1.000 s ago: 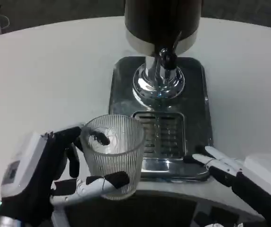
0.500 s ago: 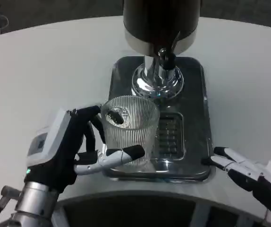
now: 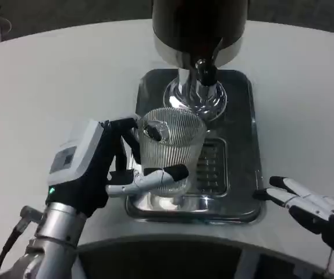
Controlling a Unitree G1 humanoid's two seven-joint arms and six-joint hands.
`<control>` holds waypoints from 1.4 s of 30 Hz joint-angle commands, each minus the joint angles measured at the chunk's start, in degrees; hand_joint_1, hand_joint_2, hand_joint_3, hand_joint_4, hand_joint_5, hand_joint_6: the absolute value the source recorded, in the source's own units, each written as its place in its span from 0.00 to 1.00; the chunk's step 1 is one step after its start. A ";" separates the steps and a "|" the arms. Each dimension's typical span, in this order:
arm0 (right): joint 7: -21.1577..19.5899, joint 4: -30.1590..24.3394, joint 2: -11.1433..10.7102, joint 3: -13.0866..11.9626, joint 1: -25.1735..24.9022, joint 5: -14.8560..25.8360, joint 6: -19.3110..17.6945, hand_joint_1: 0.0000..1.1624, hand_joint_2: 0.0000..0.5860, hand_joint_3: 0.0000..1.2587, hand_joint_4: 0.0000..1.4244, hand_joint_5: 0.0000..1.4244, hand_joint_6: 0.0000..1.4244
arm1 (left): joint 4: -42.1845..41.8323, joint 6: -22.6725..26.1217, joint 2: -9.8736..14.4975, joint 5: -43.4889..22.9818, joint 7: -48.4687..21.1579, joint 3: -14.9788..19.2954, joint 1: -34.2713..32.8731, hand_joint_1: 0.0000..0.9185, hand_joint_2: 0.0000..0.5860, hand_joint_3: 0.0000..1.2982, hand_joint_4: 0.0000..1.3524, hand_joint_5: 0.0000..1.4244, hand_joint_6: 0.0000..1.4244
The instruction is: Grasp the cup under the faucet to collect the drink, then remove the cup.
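Your left hand [image 3: 106, 168] grips the ribbed clear cup [image 3: 170, 150], one finger behind it and others wrapped round its side and lower wall. The cup sits upright over the metal drip tray [image 3: 241, 145], covering the left part of the slotted grate [image 3: 212, 165] and just in front of the chrome faucet base [image 3: 195, 96]. Above that rises the dark dispenser body [image 3: 199, 26], its black spout [image 3: 205, 71] pointing down just behind the cup's far rim. Your right hand [image 3: 306, 206] hovers with fingers spread, holding nothing, beside the tray's front right corner over the white bench [image 3: 56, 87]. No readable writing appears anywhere.
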 commanded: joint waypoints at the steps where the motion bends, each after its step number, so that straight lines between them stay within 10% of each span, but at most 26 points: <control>1: -0.21 -0.38 0.09 -1.18 1.08 1.14 -1.27 0.42 0.74 0.08 0.00 0.06 0.09 | 1.73 0.97 0.81 0.81 1.87 -1.26 -2.43 0.41 0.03 0.64 0.67 0.81 1.00; 26: -0.38 0.85 0.08 -1.85 1.93 3.12 -2.26 0.42 0.74 0.08 0.01 0.07 0.09 | 8.45 5.53 4.34 3.45 -0.05 -7.88 -10.56 0.27 0.10 0.49 0.52 0.69 0.93; 42: -0.11 1.76 -0.37 2.11 -0.19 1.82 -1.42 0.42 0.74 0.08 0.01 0.07 0.10 | 8.89 7.67 5.27 1.24 -6.69 -9.12 -14.09 0.08 0.04 0.21 0.14 0.27 0.51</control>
